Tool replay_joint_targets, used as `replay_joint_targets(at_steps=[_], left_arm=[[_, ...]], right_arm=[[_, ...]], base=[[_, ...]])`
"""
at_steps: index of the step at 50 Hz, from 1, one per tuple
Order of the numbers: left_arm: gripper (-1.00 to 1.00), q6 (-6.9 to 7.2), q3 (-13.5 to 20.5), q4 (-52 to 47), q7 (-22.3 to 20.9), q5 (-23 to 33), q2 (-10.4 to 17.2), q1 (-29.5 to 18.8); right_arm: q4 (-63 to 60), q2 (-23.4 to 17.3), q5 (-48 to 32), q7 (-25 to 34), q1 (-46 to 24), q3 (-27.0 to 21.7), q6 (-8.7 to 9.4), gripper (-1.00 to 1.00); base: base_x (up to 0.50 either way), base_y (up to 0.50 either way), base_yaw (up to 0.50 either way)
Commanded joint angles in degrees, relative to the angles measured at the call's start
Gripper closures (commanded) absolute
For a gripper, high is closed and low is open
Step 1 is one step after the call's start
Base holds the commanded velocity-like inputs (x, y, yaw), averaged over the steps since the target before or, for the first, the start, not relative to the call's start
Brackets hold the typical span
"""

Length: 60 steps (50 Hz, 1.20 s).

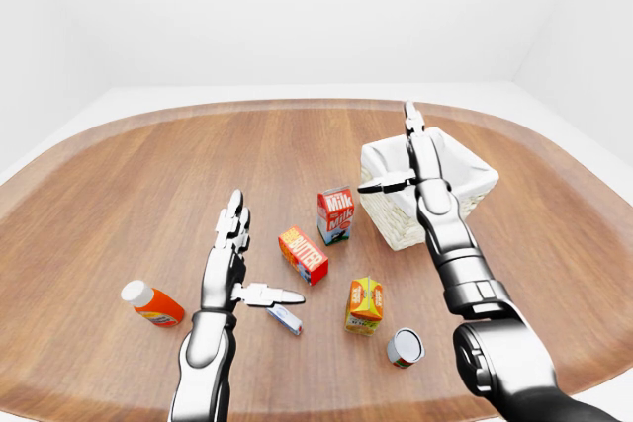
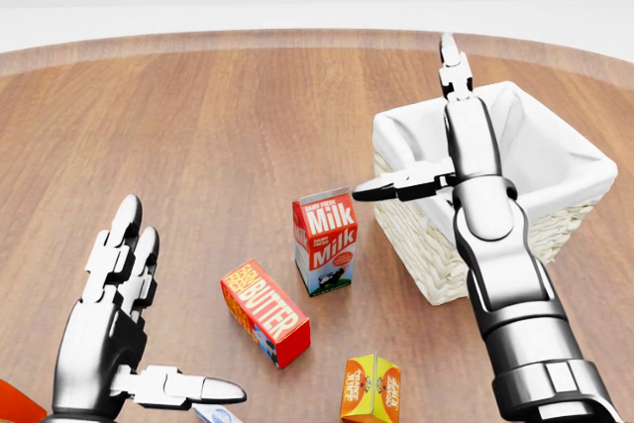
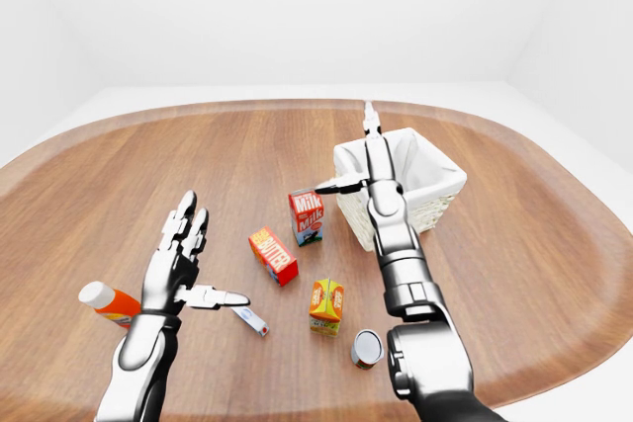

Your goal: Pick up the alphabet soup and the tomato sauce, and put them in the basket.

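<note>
Right hand (image 2: pixel 451 96) open over basket (image 2: pixel 565 185), holding nothing

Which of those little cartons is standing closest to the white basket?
The milk carton, red and white, stands upright just left of the basket. The butter box and the orange carton sit lower in the head view, farther from it.

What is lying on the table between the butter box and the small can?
The orange juice carton stands between the butter box and the can, seen in the left-eye view.
</note>
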Motion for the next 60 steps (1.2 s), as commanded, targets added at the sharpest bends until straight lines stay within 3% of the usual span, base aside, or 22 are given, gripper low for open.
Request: replay_joint_targets(at_steps=[1, 35, 41, 60], left_arm=[[-1.00, 0.00, 0.6, 0.1, 1.6, 1.3, -0.3, -0.5], [-1.00, 0.00, 0.6, 0.8, 1.8, 1.4, -0.3, -0.7], [-1.00, 0.00, 0.6, 0.8, 1.8, 1.4, -0.3, -0.7], [-1.00, 0.00, 0.6, 0.8, 1.7, 1.4, -0.3, -0.7]], right_arm=[[-11.6, 1.0, 0.9, 1.5, 7.6, -0.1, 0.00, -1.00], [-42.3, 6.0, 0.7, 6.3, 24.3, 2.2, 0.00, -1.00], [-49.0, 7.4, -0.1, 7.1, 27.9, 3.7, 1.61, -1.00], [-57.8, 8.4, 0.9, 8.5, 37.5, 4.3, 0.00, -1.00]], base=[[0.00, 0.00, 0.00], [0.00, 0.00, 0.00], [0.00, 0.00, 0.00], [0.00, 0.00, 0.00]])
